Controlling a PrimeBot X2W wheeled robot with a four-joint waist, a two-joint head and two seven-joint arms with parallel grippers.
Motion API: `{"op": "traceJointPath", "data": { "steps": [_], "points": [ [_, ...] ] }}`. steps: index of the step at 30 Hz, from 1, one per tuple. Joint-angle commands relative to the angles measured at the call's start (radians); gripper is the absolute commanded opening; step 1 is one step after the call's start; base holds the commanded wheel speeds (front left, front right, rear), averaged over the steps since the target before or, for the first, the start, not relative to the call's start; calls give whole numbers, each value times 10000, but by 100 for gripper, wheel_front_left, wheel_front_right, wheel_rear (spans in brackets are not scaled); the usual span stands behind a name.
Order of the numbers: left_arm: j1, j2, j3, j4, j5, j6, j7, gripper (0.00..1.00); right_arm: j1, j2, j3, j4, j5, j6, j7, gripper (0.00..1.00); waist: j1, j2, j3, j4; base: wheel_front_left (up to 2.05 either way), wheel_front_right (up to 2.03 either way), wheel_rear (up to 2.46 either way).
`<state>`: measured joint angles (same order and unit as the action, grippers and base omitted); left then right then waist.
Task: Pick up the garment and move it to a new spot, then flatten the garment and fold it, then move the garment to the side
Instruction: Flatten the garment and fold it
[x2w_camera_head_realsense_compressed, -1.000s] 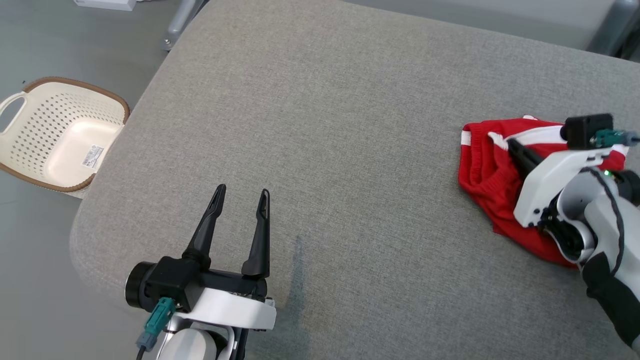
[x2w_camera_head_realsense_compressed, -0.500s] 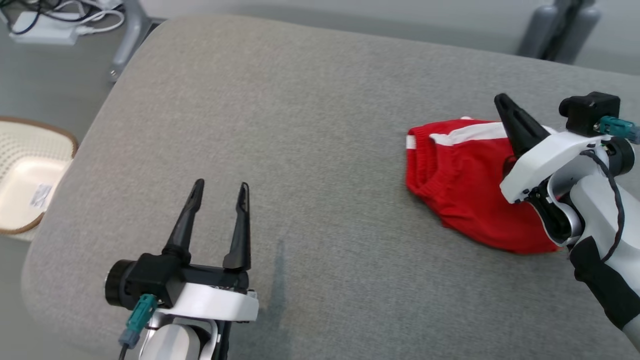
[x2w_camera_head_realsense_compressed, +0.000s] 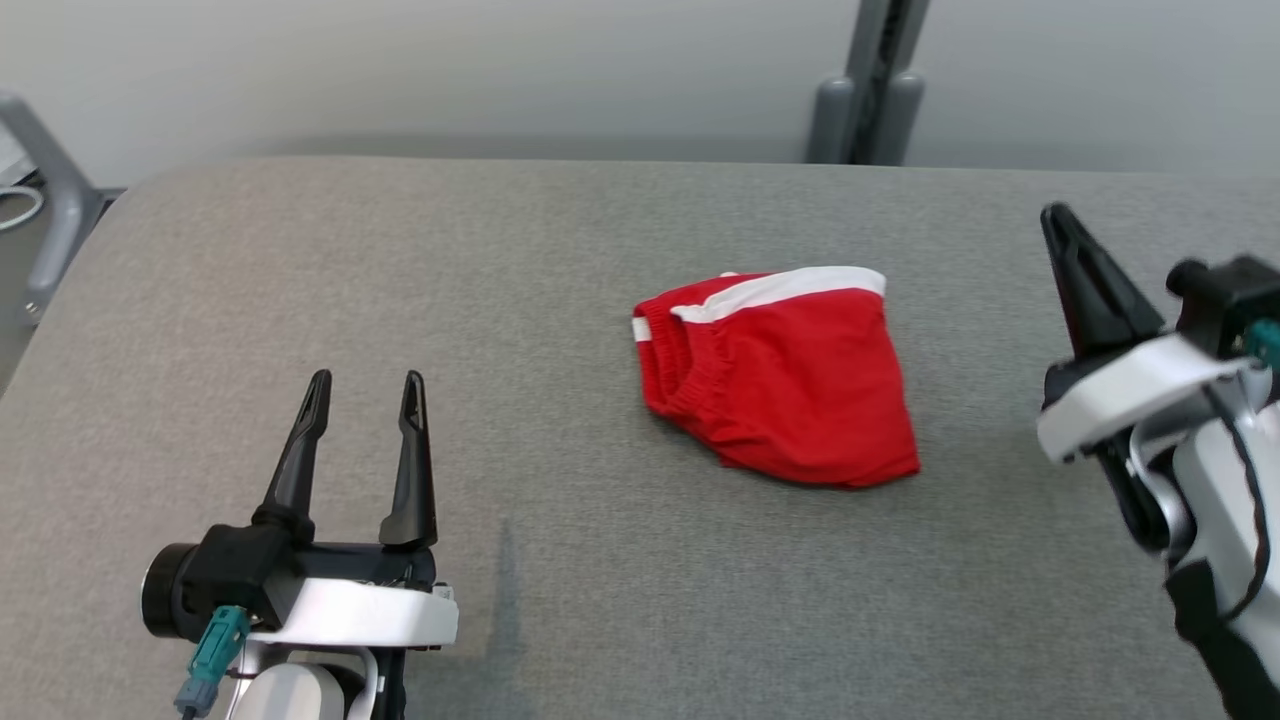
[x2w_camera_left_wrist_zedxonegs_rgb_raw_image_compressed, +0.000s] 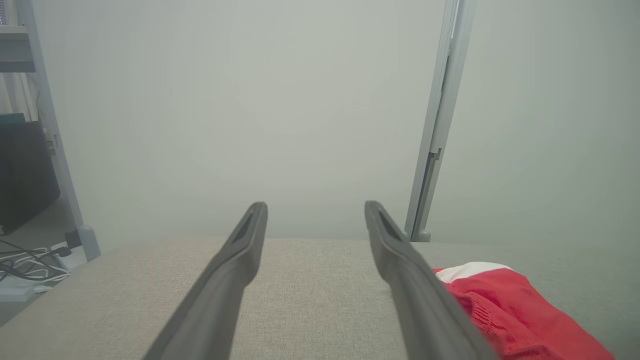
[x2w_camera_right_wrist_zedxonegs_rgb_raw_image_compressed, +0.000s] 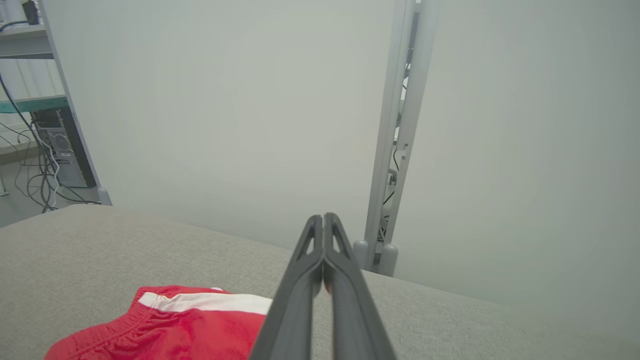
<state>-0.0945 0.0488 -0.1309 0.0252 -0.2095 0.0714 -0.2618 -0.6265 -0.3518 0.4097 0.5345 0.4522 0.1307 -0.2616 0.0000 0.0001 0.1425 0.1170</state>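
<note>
**Red garment lies free on the grey pad**

We see the garment (x2w_camera_head_realsense_compressed: 775, 375), red with a white band along its far edge, lying folded in a compact packet on the pad (x2w_camera_head_realsense_compressed: 560, 250), a little right of centre in the head view. Nothing holds it. Our right gripper (x2w_camera_head_realsense_compressed: 1060, 225) stands off to its right, clear of the cloth. Its two fingers are pressed together with nothing between them, as the right wrist view shows plainly. Our left gripper (x2w_camera_head_realsense_compressed: 365, 382) hovers over the near left part of the pad, well apart from the garment, fingers spread and empty. Beyond the pad's far edge a grey post (x2w_camera_head_realsense_compressed: 865, 90) rises against a pale wall (x2w_camera_head_realsense_compressed: 400, 70).
</note>
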Motion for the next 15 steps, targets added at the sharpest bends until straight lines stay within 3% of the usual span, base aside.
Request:
{"op": "traceJointPath", "data": {
  "steps": [1,7,15],
  "points": [
    [53,40,86,-17,97,-43,-30,100,419,124,-269,-183,-269,2,-42,0,0,-1,-201,-351,0,0,0],
    [256,41,33,52,113,-105,-29,100,2090,765,-1704,-773,-1082,2,-45,0,0,-1,-236,-633,0,0,0],
    [490,41,-135,232,243,-182,-30,100,3133,1225,-2576,-1023,-1436,2,-40,0,0,-1,-150,-672,0,0,0]
  ]
}}
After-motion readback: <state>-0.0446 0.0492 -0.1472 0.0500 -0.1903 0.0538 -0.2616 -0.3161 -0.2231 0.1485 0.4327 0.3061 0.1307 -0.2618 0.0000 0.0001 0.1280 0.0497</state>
